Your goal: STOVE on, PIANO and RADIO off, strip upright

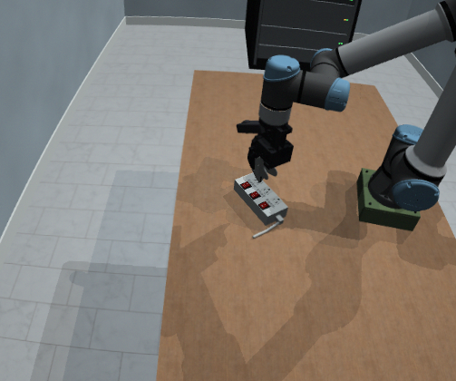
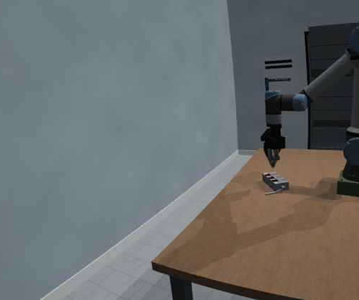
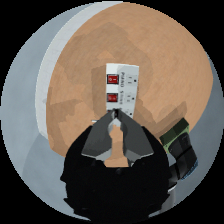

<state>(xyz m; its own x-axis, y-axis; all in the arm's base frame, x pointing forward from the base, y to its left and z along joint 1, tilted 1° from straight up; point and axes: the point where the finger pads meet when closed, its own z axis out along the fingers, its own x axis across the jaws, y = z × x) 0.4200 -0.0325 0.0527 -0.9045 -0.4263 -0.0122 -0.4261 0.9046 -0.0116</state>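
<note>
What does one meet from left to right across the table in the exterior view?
Power strip with its short cable stub → green base block that carries the arm. The shut gripper hangs above the strip's left end, not touching it.

One power strip (image 1: 260,200) lay on one wooden table (image 1: 336,295); it carried three red switches (image 1: 254,195) in a row, w/ three socket spots alongside, approx, too small to be sure; one short grey cable stub (image 1: 268,229) came off its end; one arm (image 1: 382,50) stood on one green base block (image 1: 365,213), w/ one gripper (image 1: 262,173), two fingers pressed together; one dark cabinet (image 1: 300,27) at the back in the top view, three green lights on it; one pale panel (image 2: 280,73) by the cabinet in the exterior view; one table leg (image 2: 180,289) visible there.
</note>
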